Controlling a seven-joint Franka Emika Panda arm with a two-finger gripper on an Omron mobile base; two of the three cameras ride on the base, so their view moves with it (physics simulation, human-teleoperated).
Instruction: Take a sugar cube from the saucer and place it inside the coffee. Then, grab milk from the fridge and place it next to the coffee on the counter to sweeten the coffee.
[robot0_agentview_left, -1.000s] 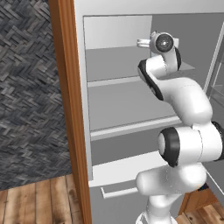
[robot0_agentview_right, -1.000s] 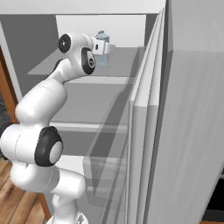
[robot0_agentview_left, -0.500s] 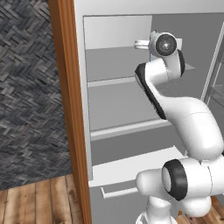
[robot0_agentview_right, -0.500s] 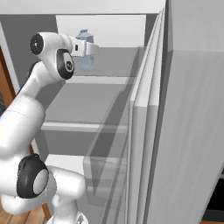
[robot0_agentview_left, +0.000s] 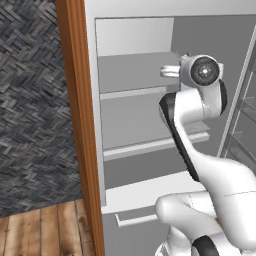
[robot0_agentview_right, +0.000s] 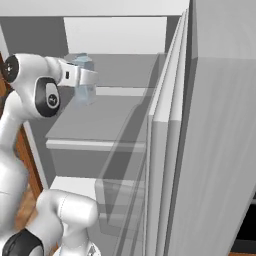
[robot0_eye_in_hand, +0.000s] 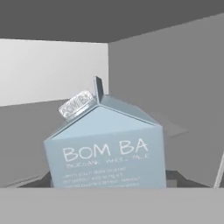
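The milk (robot0_eye_in_hand: 107, 146), a pale carton with a gabled top, a silvery cap and the words BOM BA on its face, sits right in front of the hand camera and reads slightly tilted there, though that view rolls with the hand. In the right base view the milk (robot0_agentview_right: 84, 82) shows at the end of the gripper (robot0_agentview_right: 86, 79), hanging in front of the upper shelf (robot0_agentview_right: 107, 122) of the fridge (robot0_agentview_right: 215, 125) and not resting on it, so it looks lifted clear. The white gripper body lies across the carton at mid height and the jaws appear closed on its sides, held apart by the carton's width; the fingertips themselves are hidden behind the carton, so the contact is a judgement from how the carton hangs with the hand. From the left base view the gripper (robot0_agentview_left: 169, 72) reaches across in front of the shelf with the arm (robot0_agentview_left: 200, 100) bent high inside the fridge opening, a wood panel (robot0_agentview_left: 79, 125) standing along the fridge's left side. The step in hand looks to be the second part of the task: fetching the milk out of the fridge. The next move calls for drawing the carton straight out through the opening, clear of the open door (robot0_agentview_right: 170, 150), kept upright, then carrying it to the counter beside the coffee.
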